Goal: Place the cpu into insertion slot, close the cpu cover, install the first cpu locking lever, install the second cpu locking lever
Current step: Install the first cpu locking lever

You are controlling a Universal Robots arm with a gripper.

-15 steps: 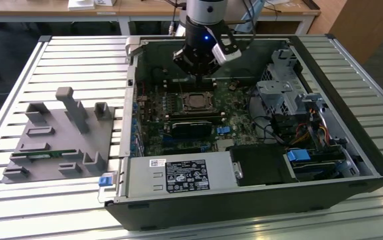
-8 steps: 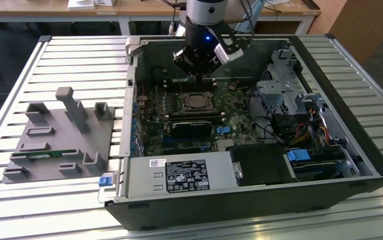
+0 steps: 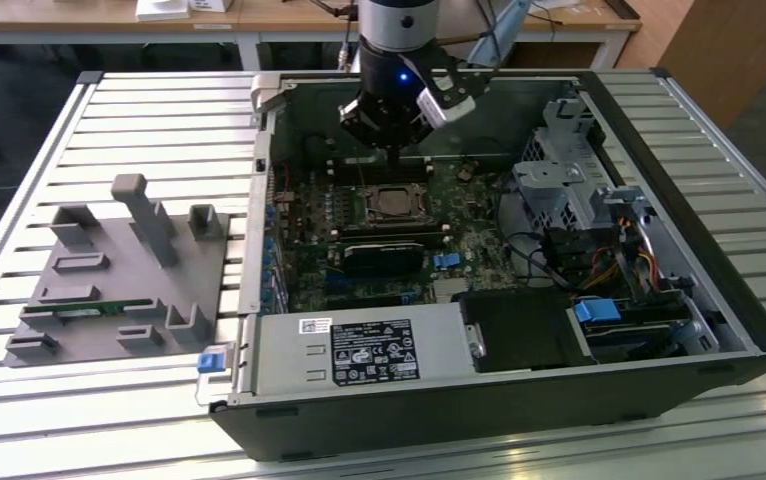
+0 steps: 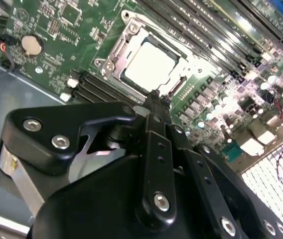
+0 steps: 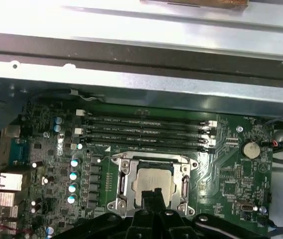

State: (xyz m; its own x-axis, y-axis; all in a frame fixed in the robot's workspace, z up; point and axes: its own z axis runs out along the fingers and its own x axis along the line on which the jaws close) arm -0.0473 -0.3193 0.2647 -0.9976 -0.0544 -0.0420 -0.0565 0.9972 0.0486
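Metal catches the light in the middle of the green circuit board (image 5: pixel 231 169), down inside the open black computer case (image 3: pixel 490 410) on the pale slatted table (image 3: pixel 156 130). That is the cpu (image 5: pixel 154 180), a flat square chip with a dull silver-grey top. From where I stand it is already seated in the insertion slot (image 3: pixel 363 205), the small square black socket with the silvery rim. The cpu cover (image 5: pixel 122 179), a thin silvery metal frame with its middle cut out, looks to be lying flat around the chip rather than standing up. Whether the locking levers at its sides are hooked down I cannot make out. The black gripper (image 4: pixel 154 97) on the arm has its two fingers pressed together into one narrow tip, and I see nothing between them. In the exterior view it hangs over the board beside the long black memory slots (image 5: pixel 146 132), which run from that view's left to its right along one edge of the socket. In both wrist views the closed tip shows against the socket's edge. So I judge the chip lies almost straight below the tip, the fingers pointing down at it, with air between, though I cannot rule out a touch. The grey moulded holder (image 3: pixel 116 270) on the table, at the exterior view's left, stands well apart.
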